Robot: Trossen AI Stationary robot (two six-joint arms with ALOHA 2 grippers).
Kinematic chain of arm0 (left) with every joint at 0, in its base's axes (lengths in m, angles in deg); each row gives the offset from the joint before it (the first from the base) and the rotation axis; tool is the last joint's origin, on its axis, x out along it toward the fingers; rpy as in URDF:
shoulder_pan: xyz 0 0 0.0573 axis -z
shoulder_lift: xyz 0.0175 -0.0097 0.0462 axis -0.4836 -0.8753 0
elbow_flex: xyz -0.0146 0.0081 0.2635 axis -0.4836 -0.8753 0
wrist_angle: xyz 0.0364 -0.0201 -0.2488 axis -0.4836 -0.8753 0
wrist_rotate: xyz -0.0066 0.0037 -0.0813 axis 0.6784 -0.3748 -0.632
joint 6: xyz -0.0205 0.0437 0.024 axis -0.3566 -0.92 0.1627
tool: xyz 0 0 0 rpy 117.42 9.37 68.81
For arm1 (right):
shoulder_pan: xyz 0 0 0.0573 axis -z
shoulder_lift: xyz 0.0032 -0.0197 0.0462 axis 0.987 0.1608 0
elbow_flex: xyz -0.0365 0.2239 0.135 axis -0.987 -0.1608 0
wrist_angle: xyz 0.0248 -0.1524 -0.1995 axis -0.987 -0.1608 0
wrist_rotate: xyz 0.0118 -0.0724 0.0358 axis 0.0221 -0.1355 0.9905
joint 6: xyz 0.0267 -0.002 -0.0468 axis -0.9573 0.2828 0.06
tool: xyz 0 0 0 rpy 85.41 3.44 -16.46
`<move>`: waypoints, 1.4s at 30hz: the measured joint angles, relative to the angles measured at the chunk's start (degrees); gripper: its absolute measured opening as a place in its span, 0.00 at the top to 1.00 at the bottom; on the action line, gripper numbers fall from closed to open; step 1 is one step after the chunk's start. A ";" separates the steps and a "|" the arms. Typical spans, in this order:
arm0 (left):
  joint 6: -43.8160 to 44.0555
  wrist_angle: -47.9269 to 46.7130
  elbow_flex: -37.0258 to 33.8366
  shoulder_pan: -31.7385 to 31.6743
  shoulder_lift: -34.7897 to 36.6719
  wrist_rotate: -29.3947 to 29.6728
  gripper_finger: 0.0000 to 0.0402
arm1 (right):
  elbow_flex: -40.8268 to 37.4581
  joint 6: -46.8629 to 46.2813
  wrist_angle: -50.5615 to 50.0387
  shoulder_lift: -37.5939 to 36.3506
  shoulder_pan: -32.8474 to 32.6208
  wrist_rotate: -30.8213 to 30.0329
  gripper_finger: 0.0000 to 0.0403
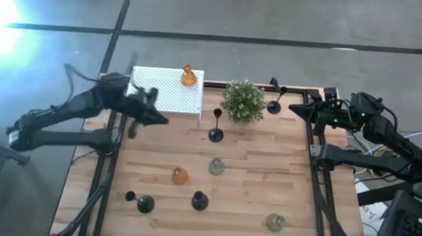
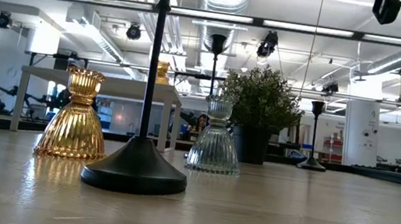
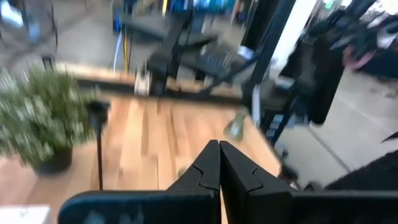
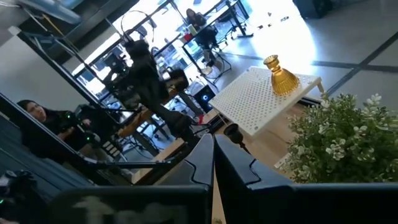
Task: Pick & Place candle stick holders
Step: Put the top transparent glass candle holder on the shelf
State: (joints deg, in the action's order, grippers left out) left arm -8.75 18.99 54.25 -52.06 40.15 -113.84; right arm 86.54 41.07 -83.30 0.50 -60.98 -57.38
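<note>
Left gripper [image 1: 159,117] hovers clenched, empty, beside the white perforated box [image 1: 167,90]; right gripper [image 1: 295,107] clenched, empty, at the table's [image 1: 267,174] far right corner.

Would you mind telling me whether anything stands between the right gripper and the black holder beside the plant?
Nothing visible does. The right gripper, fingers shut, sits at the table's far right edge, and the black holder stands just beside it, with the plant beyond.

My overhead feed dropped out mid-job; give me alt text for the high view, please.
A wooden table holds scattered candle holders, black, amber and clear; one amber holder stands on the white perforated box beside a potted plant. The left gripper, shut and empty, hovers by the box; the right gripper waits shut at the table's right edge.
</note>
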 joint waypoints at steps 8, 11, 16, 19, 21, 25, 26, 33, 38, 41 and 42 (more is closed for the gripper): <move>-0.66 -0.86 4.01 8.27 -7.48 10.92 1.00 | 0.00 0.01 -0.65 0.02 0.00 -0.70 0.98; 1.66 -1.37 5.89 9.47 -9.77 13.18 1.00 | 0.00 0.00 -1.95 0.04 0.00 -0.73 0.98; 2.49 -4.05 9.18 11.43 -13.00 16.04 1.00 | -0.02 0.38 -2.14 0.04 0.00 -1.53 0.98; 0.94 -6.24 10.81 13.14 -16.34 17.54 1.00 | -0.02 1.16 -2.23 0.10 0.02 -2.76 0.98; 0.97 -7.39 11.90 13.71 -18.26 17.87 1.00 | -0.02 1.46 -2.35 0.17 0.02 -3.73 0.98; 1.70 -7.46 13.04 14.01 -22.17 18.31 1.00 | -0.02 1.49 -3.02 0.43 0.02 -3.89 0.98; 1.74 -7.55 13.19 14.05 -23.03 18.29 1.00 | -0.04 1.49 -3.31 0.45 0.00 -3.89 0.98; 0.74 -7.34 13.79 14.03 -28.36 19.99 1.00 | -0.04 1.49 -3.41 0.55 0.02 -3.89 0.98; 1.94 -7.18 13.79 14.06 -31.60 20.70 0.99 | -0.04 1.74 -3.41 0.59 0.02 -3.87 0.98; 3.11 -7.22 13.79 14.13 -33.50 21.26 1.00 | -0.04 1.95 -3.42 0.66 0.02 -3.89 0.98; 3.71 -7.26 13.89 14.13 -34.03 21.24 1.00 | -0.04 2.11 -3.44 0.67 0.02 -3.89 0.98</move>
State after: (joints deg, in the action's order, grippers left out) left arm -5.04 11.73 68.14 -37.93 6.12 -92.60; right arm 86.49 43.18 -86.73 1.17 -60.96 -61.27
